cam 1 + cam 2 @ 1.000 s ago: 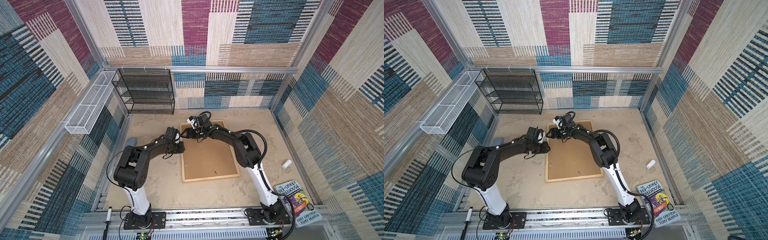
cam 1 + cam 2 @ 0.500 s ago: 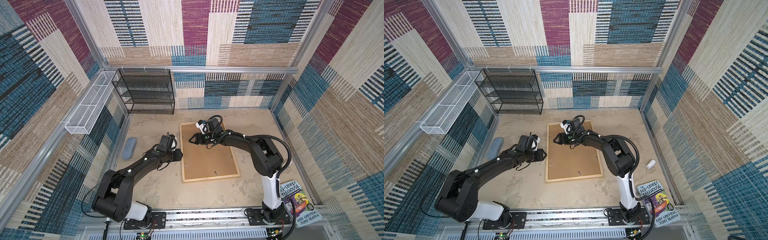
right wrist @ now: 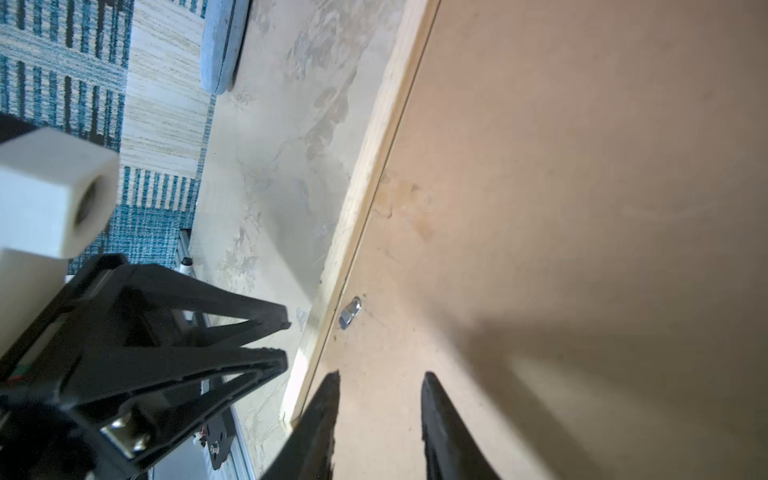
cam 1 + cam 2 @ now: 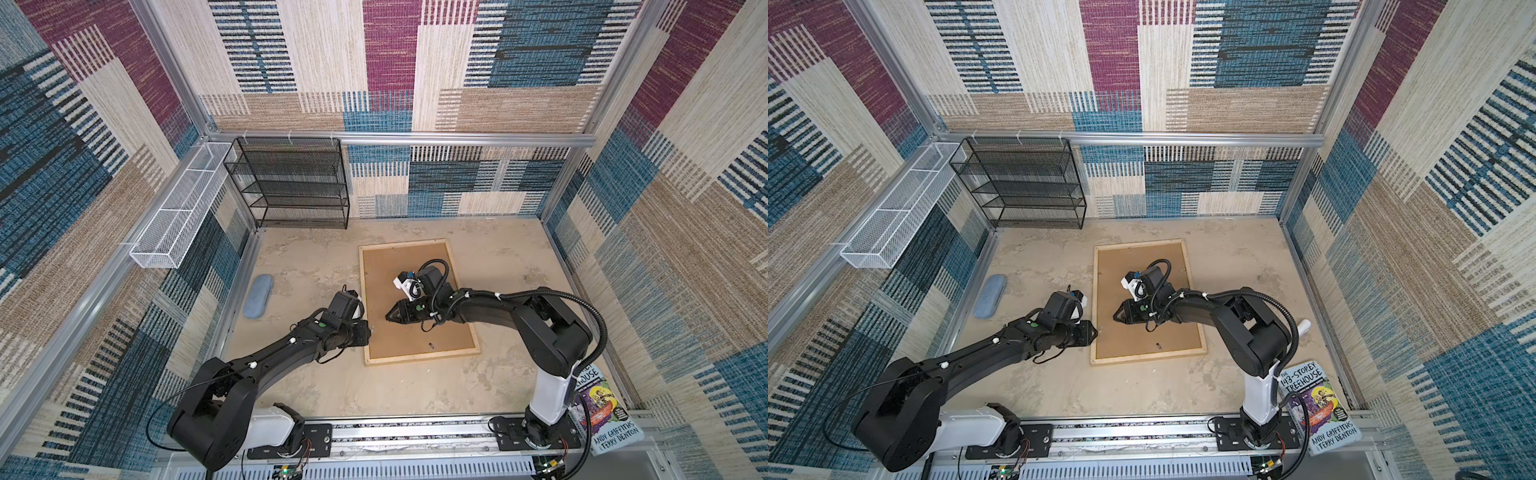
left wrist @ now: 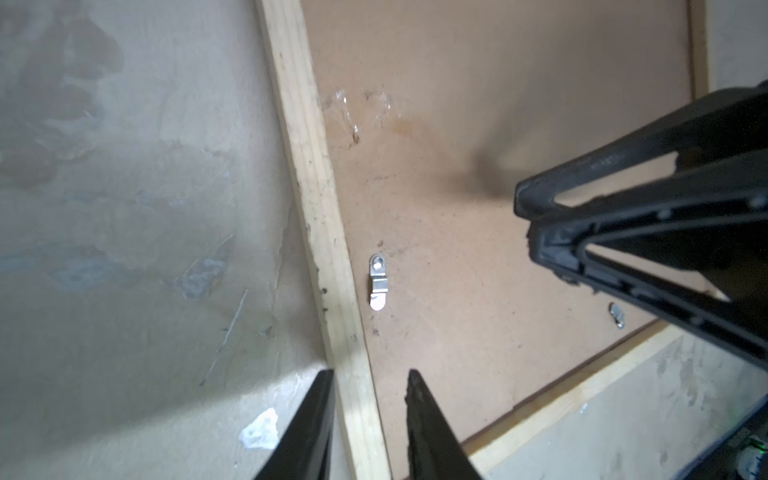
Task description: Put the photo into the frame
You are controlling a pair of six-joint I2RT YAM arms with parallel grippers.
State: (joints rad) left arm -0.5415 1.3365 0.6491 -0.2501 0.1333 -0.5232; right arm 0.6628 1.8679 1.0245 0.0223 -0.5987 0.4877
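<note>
The frame (image 4: 363, 291) (image 4: 1095, 299) of pale wood lies flat in both top views, its brown backing board (image 4: 409, 266) filling it. The photo is hidden. My left gripper (image 4: 369, 331) (image 4: 1096, 331) hovers at the frame's left strip. In the left wrist view the left gripper (image 5: 368, 376) is open a little, and the strip (image 5: 316, 208) shows between its fingers. My right gripper (image 4: 387, 316) (image 4: 1115, 318) (image 3: 380, 376) points at it from over the board, narrowly open and empty. A small metal clip (image 5: 378, 282) (image 3: 350, 312) sits on the board between them.
A blue-grey case (image 4: 257, 296) lies left of the frame. A black mesh shelf (image 4: 291, 183) stands at the back, with a white wire basket (image 4: 178, 208) on the left wall. A book (image 4: 1320, 411) lies near the right arm's base, and a white cylinder (image 4: 1304, 326) lies beside that arm.
Both grippers have moved from the frame's far left corner toward the near side along its left strip. The right gripper's jaws have narrowed a lot, and the left's a little.
</note>
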